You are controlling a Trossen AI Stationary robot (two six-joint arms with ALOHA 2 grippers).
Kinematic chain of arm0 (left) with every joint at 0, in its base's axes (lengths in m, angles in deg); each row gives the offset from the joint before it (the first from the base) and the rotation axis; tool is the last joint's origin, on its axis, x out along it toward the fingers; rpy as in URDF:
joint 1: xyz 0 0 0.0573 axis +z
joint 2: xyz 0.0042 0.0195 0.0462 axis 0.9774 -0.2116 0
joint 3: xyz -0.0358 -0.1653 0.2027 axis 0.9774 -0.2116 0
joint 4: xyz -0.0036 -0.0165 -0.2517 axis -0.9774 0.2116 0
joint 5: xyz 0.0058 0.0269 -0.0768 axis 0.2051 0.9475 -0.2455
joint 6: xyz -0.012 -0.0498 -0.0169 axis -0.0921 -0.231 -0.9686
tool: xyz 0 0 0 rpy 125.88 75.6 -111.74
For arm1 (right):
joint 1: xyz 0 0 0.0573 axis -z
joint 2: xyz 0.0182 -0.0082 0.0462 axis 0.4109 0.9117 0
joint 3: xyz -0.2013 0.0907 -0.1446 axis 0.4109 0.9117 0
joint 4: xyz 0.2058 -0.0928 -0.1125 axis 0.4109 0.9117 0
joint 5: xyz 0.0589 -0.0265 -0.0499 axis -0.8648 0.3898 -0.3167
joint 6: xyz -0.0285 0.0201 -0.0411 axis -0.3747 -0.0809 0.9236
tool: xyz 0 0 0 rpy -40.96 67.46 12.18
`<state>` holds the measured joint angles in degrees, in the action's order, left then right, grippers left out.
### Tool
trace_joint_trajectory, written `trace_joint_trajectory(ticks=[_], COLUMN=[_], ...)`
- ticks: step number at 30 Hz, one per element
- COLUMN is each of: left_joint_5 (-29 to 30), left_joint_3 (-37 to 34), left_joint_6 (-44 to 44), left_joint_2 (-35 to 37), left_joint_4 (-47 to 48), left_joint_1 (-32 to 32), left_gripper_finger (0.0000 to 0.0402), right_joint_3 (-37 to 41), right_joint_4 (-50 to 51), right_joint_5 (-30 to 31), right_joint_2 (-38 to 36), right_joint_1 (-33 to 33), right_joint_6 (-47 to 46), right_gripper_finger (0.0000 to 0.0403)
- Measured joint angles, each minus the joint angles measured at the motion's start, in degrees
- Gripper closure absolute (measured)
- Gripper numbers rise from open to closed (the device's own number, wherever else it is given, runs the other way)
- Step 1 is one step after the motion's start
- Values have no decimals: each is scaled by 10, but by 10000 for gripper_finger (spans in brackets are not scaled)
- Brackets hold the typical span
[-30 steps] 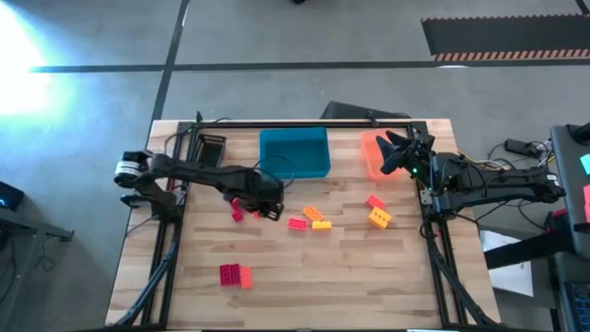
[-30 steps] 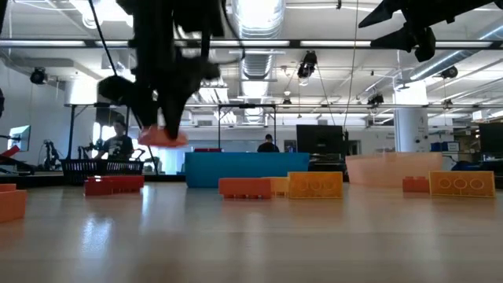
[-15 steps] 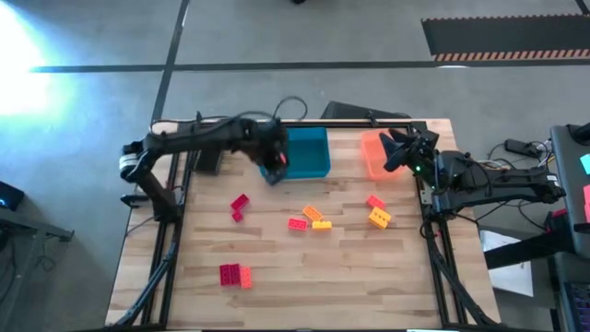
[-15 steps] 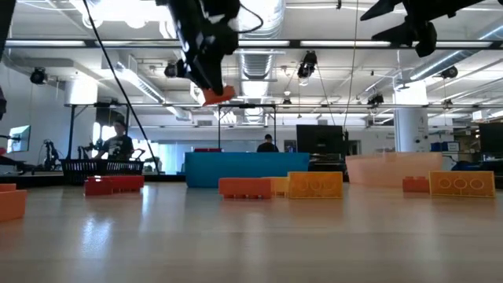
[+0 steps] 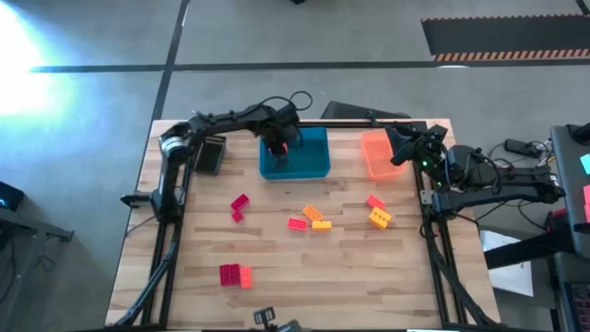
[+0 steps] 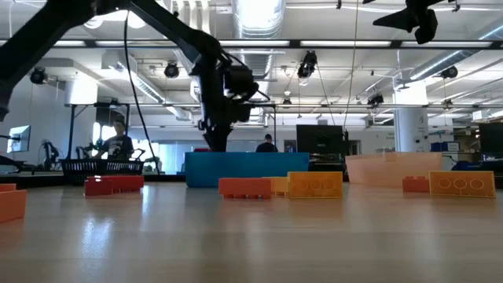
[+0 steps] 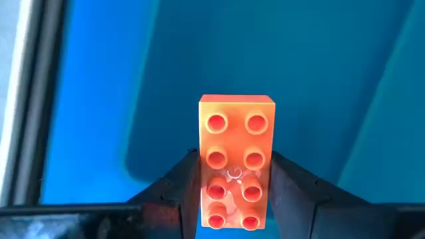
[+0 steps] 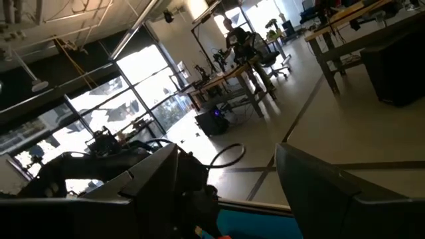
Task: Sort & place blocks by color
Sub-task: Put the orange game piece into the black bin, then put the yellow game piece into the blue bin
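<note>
My left gripper (image 5: 281,148) hangs over the blue tray (image 5: 309,164), pointing down, shut on an orange-red studded block (image 7: 236,156). In the low view it stands just above the tray's wall (image 6: 247,169). My right gripper (image 5: 404,149) is raised beside the orange tray (image 5: 376,157) at the far right, open and holding nothing. Other blocks lie flat on the table: a magenta one (image 5: 240,205), red, orange and yellow ones (image 5: 310,219) mid-table, a red and a yellow-orange one (image 5: 377,212), and a red-and-orange group (image 5: 234,274) toward the near left. My left gripper pinches the block's two long sides (image 7: 203,178) between its two fingers, at the end nearer the wrist. The fingers come from above, pointing down. The block hangs clear over the blue tray's floor, its studs facing up toward the wrist.
A black tray (image 5: 210,154) stands at the far left beside the left arm's base. The three trays line the table's far edge. Cables run along the far rail (image 5: 304,123). Bare wood lies along the near edge and right of the near-left blocks.
My left gripper has carried the orange-red block from above the table's left middle toward the far edge and to the right, over the blue tray, rolling its wrist on the way and staying shut on the block. My right gripper has risen a little.
</note>
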<state>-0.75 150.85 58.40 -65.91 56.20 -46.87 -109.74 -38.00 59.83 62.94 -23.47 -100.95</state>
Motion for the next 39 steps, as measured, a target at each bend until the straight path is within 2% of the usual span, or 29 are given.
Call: trace_joint_trajectory(ticks=[9,16,20,26,32,35,39], left_joint_5=[5,19,19,43,47,43,41], left_joint_3=[-4,-5,-5,-5,-12,-33,-92], left_joint_6=[20,15,-24,-27,-139,-179,-190], left_joint_2=[-24,-23,-9,22,93,144,217], left_joint_4=[-23,-27,-26,-29,-45,-113,-241], left_joint_1=[0,-2,-7,-11,-31,-68,-127], left_gripper_finger=[278,212,206,203,202,202,202], right_joint_3=[0,0,0,0,0,0,0], right_joint_4=[0,0,1,1,6,10,19], right_joint_5=[-1,-1,-1,-1,-7,-31,-72], right_joint_2=[1,1,1,8,20,29,50], right_joint_1=[0,0,0,0,0,0,0], right_joint_6=[-7,-7,-8,-9,-20,-49,-110], right_gripper_finger=[161,161,161,161,161,161,161])
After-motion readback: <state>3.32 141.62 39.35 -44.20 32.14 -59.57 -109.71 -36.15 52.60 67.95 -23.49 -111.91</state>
